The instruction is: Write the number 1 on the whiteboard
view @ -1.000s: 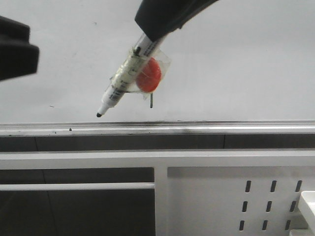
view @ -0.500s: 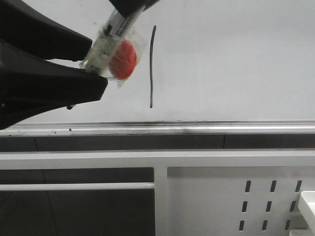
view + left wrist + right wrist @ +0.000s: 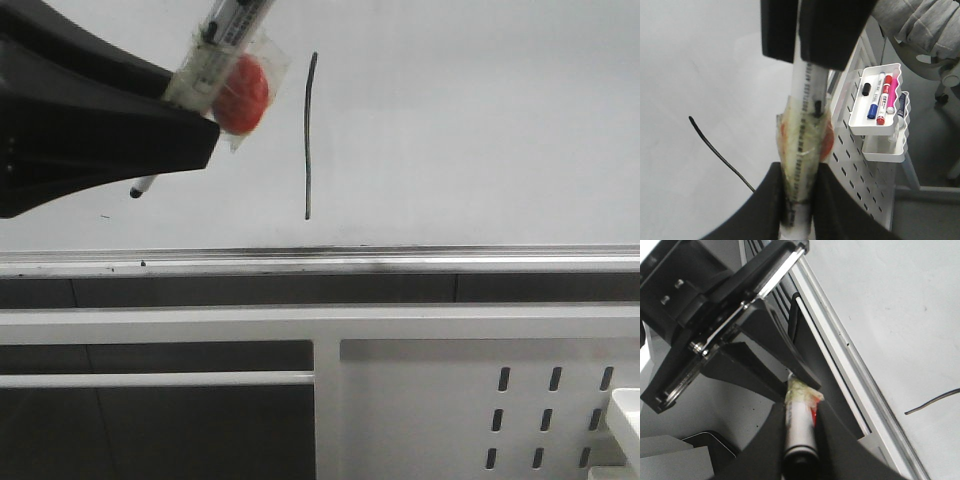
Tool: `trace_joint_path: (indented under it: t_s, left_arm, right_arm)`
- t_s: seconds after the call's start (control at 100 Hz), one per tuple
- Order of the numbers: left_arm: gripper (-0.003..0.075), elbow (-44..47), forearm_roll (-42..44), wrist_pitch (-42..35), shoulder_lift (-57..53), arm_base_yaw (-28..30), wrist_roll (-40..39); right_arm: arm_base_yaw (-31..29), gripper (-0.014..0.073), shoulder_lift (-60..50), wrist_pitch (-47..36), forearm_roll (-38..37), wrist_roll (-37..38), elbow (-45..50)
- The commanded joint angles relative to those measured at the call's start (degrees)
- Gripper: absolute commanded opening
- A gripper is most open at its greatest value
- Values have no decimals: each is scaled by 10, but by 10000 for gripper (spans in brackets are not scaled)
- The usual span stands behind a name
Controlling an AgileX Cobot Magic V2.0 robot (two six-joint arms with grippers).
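Note:
The number 1 [image 3: 308, 135] is a thin dark near-vertical stroke on the whiteboard [image 3: 480, 120]; it also shows in the left wrist view [image 3: 720, 150] and the right wrist view [image 3: 932, 404]. The clear-barrelled marker [image 3: 215, 60] with a red blob [image 3: 243, 95] hangs left of the stroke, its tip [image 3: 135, 190] pointing down-left. My left gripper [image 3: 190, 105] is shut on the marker's taped middle [image 3: 799, 172]. My right gripper [image 3: 801, 410] is shut on the marker's rear end and shows in the left wrist view [image 3: 807, 60]. It is out of the front view.
A silver rail [image 3: 400, 262] runs along the board's lower edge. Below it is a white perforated frame panel [image 3: 480, 400]. A white tray [image 3: 880, 117] with several coloured markers hangs on that panel; its corner shows in the front view [image 3: 628, 410].
The marker has moved left and up, away from the stroke, which is now uncovered. My left gripper came in from the left and closed around it. The right gripper left the front view.

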Motion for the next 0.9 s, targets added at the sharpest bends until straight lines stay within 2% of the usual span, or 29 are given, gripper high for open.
trace_joint_path:
  t_s: [0.0, 0.09, 0.14, 0.21, 0.33, 0.4, 0.45, 0.56, 0.7, 0.74, 0.77, 0.82, 0.84, 0.89]
  left_arm:
    - [-20, -19, -29, -70, -7, -5, -10]
    - [-20, -19, -29, -54, -7, -5, -10]
    - [-20, -19, -29, -52, -7, -5, -10]
    - [-20, -19, -29, -53, -7, -5, -10]
    - [-20, -16, -29, -48, -7, -5, -27]
    - [-20, -7, -40, -36, -7, -5, -62]
    - [-20, 5, -65, -36, -7, -5, -88]
    - [-20, 42, -152, -61, -7, -5, -89]
    - [-20, 98, -311, -119, -3, -5, -87]
    - [-20, 113, -366, -139, 2, -5, -82]
    - [-20, 120, -401, -150, 8, -5, -77]
    - [-20, 127, -447, -161, 21, -5, -66]
    - [-20, 127, -460, -162, 28, -5, -62]
    - [-20, 126, -473, -166, 45, -5, -59]
  right_arm:
    - [0, -69, -10, -33, 3, -2, -17]
    - [0, -64, -10, -40, 3, -1, -17]
    - [0, -27, -10, -40, 3, -1, -17]
    - [0, 104, -10, -39, 3, -1, -17]
    - [0, 420, -10, -49, 2, -1, -17]
    - [0, 479, -16, -58, -3, -1, -17]
    - [0, 465, -20, -61, -10, -1, -17]
    - [-10, 416, -45, -59, -25, 3, -17]
    - [-48, 337, -83, -22, -25, 40, -17]
    - [-60, 279, -96, -3, -25, 45, -16]
    - [-67, 204, -104, 12, -25, 45, -14]
    - [-75, -15, -118, 38, -31, 45, -11]
    - [-77, -73, -124, 44, -34, 46, -7]
    - [-78, -63, -139, 44, -34, 49, 4]
